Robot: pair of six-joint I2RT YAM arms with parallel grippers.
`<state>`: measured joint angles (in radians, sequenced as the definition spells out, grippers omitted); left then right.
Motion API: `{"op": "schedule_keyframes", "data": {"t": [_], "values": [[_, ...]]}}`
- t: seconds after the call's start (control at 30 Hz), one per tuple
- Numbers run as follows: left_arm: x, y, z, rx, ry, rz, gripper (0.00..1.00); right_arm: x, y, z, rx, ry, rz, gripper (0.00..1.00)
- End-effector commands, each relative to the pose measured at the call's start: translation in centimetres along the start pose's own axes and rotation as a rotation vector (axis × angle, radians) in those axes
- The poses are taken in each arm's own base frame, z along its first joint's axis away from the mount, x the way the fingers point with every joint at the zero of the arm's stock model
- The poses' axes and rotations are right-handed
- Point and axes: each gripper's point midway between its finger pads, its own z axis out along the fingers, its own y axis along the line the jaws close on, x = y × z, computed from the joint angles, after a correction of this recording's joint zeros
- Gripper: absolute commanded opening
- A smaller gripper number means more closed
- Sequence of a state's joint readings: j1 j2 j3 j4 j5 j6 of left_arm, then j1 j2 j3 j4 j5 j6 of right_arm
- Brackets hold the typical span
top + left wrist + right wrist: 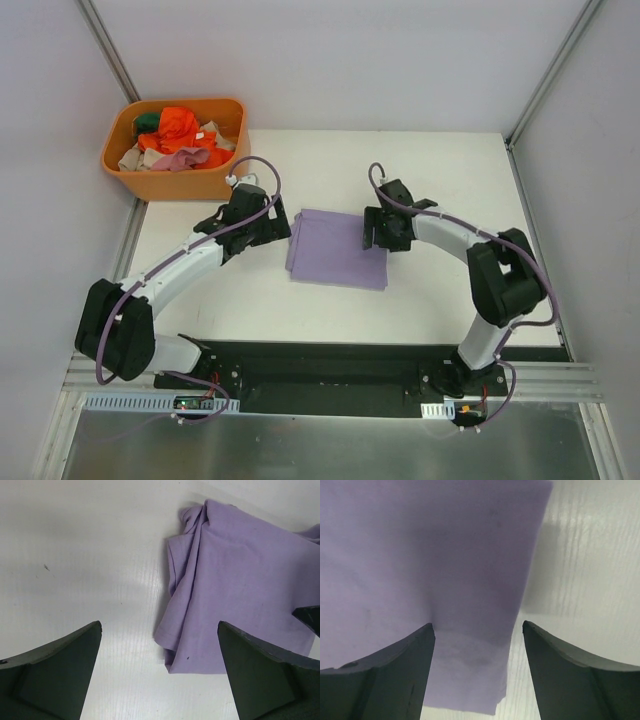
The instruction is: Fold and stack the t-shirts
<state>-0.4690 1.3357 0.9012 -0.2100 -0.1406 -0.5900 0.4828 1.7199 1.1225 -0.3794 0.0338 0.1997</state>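
Right now your left gripper [160, 625] is spread wide with nothing between its fingers. It hovers over the bare table [75, 555] just left of the purple t-shirt [240, 580]. Your right gripper [478, 625] is likewise parted and empty, hanging low over the shirt's right side, where one edge of the cloth runs between its fingers. The shirt lies in the middle of the table as a rough folded rectangle, between the two grippers. Judge it as thin, light and limp: it will not keep a shape when lifted, it will likely slide on the smooth tabletop, and its layers will part if you pinch only the top one. Take it at the edges or corners, closing through every layer, ideally with both grippers on matching corners so it hangs evenly. The left edge is rumpled and bunched toward its far corner, which gives you a raised ridge to grip; the right side lies flatter and will need the fingers pressed down to the table. The collar and sleeves are tucked out of sight, so you cannot tell how many layers there are. Both wrist views cut the shirt off. A dark tip at the right border of the left wrist view is a finger of your right gripper. From above, the wrists cover the fingers. At the far left, the orange basket [175, 183] holds tangled clothes [178, 130] that you cannot count.
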Motion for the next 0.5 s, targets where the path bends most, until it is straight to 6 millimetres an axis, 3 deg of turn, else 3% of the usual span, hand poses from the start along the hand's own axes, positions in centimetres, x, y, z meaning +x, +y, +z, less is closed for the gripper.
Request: {"op": "schedule_keyframes", "data": {"t": [0.0, 0.17, 0.3, 0.47], "values": [[-0.9, 0.3, 0.3, -0.011, -0.026, -0.033, 0.99, 0.5, -0.5, 1.2, 0.085, 0.031, 0.018, 0.7], [-0.7, 0.5, 0.5, -0.015, -0.016, -0.037, 0.99, 1.5, -0.5, 2.2, 0.111, 0.067, -0.001, 0.59], [-0.7, 0.5, 0.7, -0.017, -0.014, -0.039, 0.99, 2.0, -1.7, 2.8, 0.201, 0.099, -0.021, 0.52], [-1.1, 1.3, 0.7, -0.031, -0.021, -0.051, 0.99, -0.1, -4.1, 2.6, 0.365, 0.095, -0.052, 0.34]]}}
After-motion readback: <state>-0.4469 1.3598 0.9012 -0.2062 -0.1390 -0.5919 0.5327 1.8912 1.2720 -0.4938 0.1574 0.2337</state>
